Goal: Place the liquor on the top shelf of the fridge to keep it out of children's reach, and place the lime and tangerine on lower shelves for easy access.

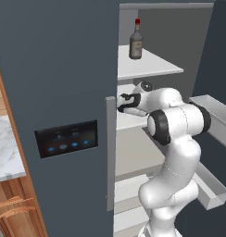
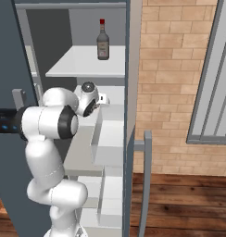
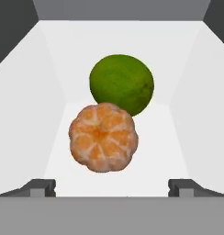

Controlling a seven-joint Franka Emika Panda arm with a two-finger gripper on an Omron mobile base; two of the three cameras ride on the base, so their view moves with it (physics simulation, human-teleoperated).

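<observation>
We find the claw (image 3: 112, 187) released, its fingertips spread wide with nothing between them, and the tangerine (image 3: 103, 137) lying free just beyond on a lower shelf (image 3: 155, 151) of the fridge (image 1: 54, 69). Touching it from behind sits the lime (image 3: 122, 84), while higher up the liquor (image 1: 136, 40) stands upright on the top shelf (image 1: 147, 67). We judge the chief risk to be a careless withdrawal: a fingertip brushing the tangerine could roll both round fruits along or off the shelf.

The tangerine (image 3: 103, 137) looks peeled, matt and segmented, and the lime (image 3: 122, 84) has a finely pitted skin. The liquor (image 1: 136, 41) is smooth glass with a paper label, and the fridge (image 1: 54, 69) is matt grey.
</observation>
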